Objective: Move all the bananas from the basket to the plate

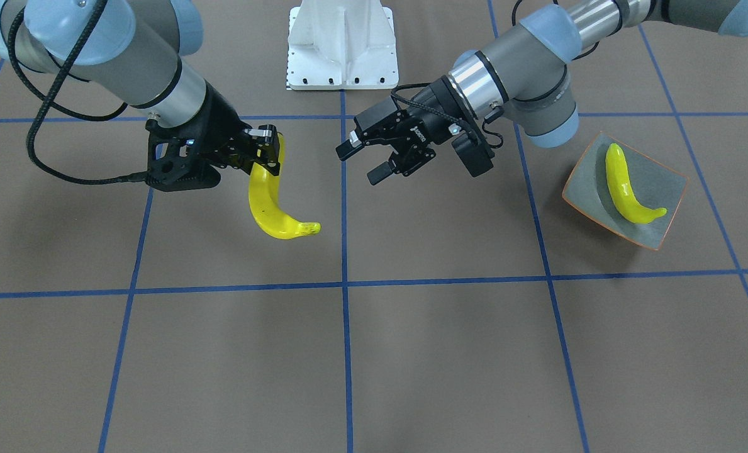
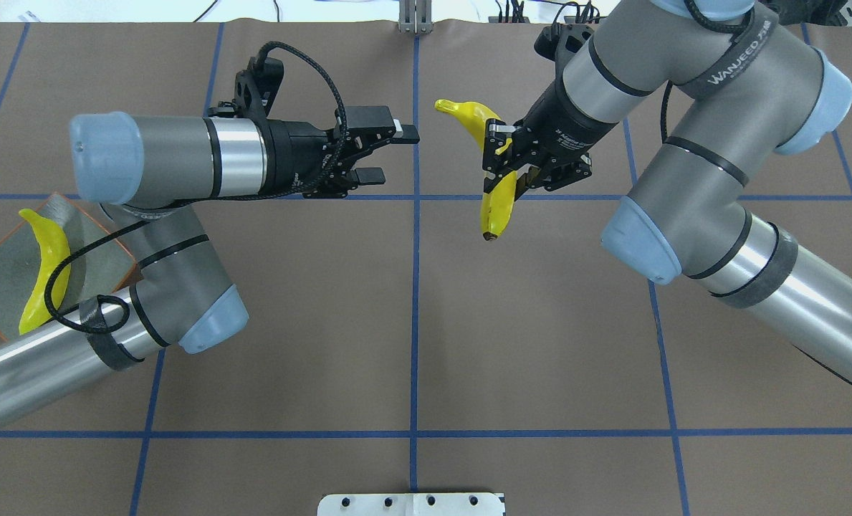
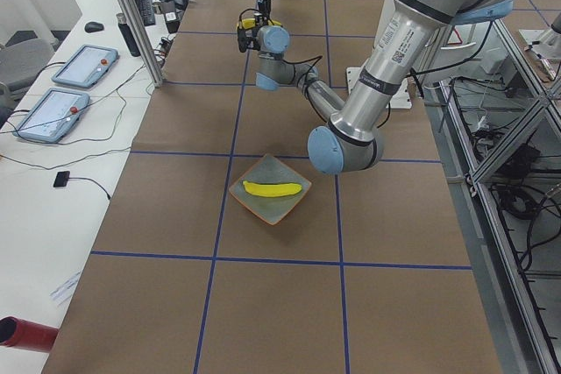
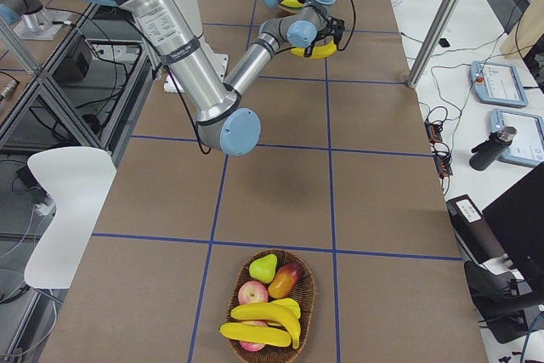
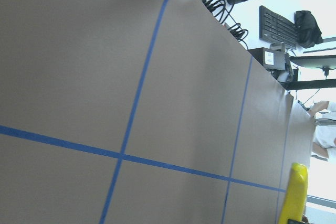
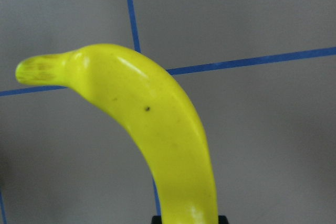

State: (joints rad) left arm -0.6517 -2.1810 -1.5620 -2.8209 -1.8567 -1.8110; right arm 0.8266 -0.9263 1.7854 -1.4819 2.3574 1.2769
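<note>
Right gripper [image 2: 501, 154] clamps a banana [image 2: 498, 208], upper centre. The left gripper [image 2: 393, 154] faces it, jaws apart. Second banana [image 2: 49, 251] lies on the plate [image 2: 3, 272], seemingly flat.

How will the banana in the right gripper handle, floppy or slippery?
Probably stiff: the banana keeps its curve with both ends jutting unsupported from the right gripper. Likely slippery: its skin looks glossy, so it could pivot in the jaws. Seemingly light, since one pinch carries it.

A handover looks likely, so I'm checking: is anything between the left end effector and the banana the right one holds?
Nothing visible does. The left end effector is open and faces the banana held by the right end effector, with only a clear gap between them.
</note>
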